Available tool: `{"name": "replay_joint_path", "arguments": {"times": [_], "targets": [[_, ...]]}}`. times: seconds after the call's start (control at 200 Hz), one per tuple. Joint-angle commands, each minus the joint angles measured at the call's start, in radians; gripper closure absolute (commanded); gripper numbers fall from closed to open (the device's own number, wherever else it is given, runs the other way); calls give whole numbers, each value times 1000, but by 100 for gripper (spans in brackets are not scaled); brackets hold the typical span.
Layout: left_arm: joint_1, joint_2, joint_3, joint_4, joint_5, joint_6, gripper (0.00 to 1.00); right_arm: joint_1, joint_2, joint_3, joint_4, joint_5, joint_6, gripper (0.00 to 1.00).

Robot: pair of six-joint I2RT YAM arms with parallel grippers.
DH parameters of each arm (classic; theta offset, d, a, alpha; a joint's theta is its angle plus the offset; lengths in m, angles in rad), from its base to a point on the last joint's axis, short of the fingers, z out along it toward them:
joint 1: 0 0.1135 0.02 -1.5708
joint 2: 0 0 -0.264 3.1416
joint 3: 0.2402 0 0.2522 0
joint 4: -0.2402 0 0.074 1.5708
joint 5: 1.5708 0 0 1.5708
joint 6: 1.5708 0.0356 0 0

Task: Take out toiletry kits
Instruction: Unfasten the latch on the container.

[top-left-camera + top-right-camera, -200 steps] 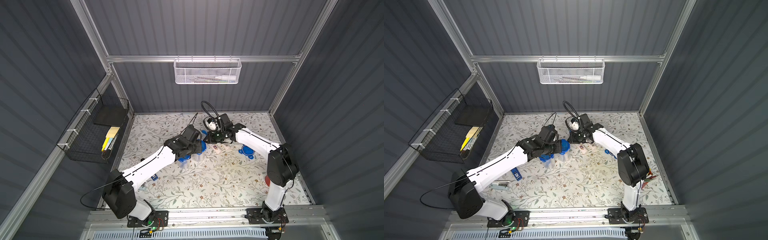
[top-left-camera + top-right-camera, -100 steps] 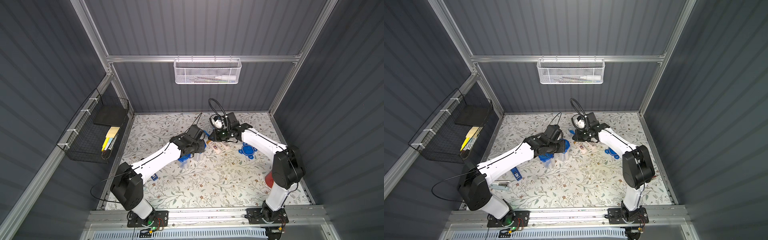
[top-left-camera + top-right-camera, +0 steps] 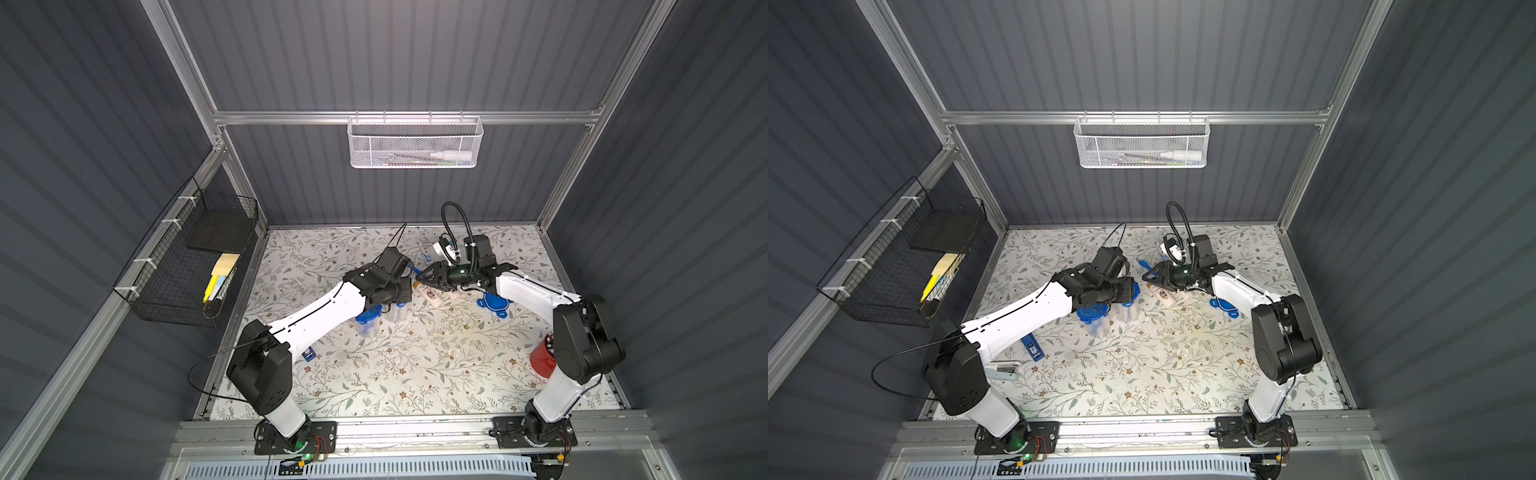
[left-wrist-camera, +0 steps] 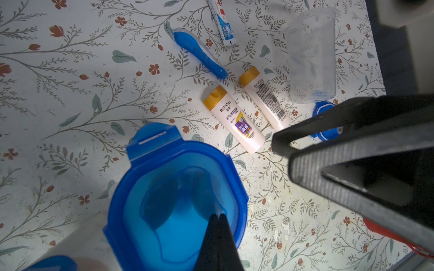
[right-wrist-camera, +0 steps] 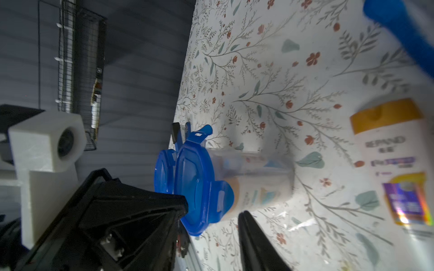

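Where the left tool point(image 4: 217, 214) hangs: straight over the blue clip lid point(image 4: 178, 199) of a standing clear jar point(image 5: 258, 169); whether the tips touch the lid I cannot tell.
Left tool state: tips pressed together, pinching nothing.
Right tool point(image 3: 419, 276): low over the worktop point(image 3: 415, 374), pointing at the left tool; in its wrist view the tips look pressed together with nothing between them.
Front cream bottle point(image 4: 234, 119): lying flat just ahead of the left tool, tan cap pointing away from it.
Back cream bottle point(image 4: 265, 98): lying alongside the first, close to the right tool's tip.
Toothbrush point(image 4: 199, 52): on the worktop beyond the bottles.
Toothpaste tube point(image 4: 222, 23): just past the toothbrush, farthest from the left tool.
Lidless jar point(image 4: 310, 56): beside the right tool, with a loose blue lid point(image 4: 321, 112) at its mouth.
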Motion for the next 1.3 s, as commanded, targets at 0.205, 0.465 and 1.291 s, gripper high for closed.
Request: {"name": "replay_joint_path", "arguments": {"times": [0.205, 0.465, 1.291], "targets": [[12, 27, -27, 5, 2, -9, 100, 24, 78, -40, 217, -111, 150, 42], [13, 21, -43, 7, 2, -13, 100, 44, 136, -49, 347, -128, 237, 39], [24, 15, -145, 36, 14, -48, 100, 49, 135, -166, 724, -198, 499, 41]]}}
